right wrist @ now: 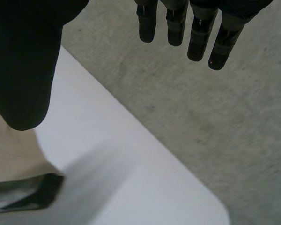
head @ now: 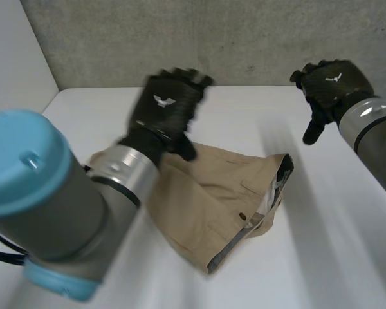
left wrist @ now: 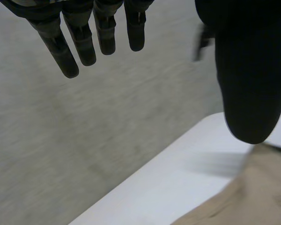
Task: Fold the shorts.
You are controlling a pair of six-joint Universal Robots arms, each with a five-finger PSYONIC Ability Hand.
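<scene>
Shorts (head: 219,193), tan with a dark-lined waistband, lie on the middle of the white surface (head: 334,251), the waistband end toward the robot's right. The left hand (head: 167,109) hangs above the far left part of the cloth, fingers (left wrist: 79,42) straight and relaxed, holding nothing. The right hand (head: 328,84) is raised near the far edge of the surface, apart from the shorts, likewise released with straight fingers. A grey wall (head: 180,38) stands behind.

White counter (head: 334,257), bare surface, rounded far corner. Grey speckled concrete wall (head: 244,38) runs along its far edge. Plain white wall (head: 13,58) meets it at the left edge.
</scene>
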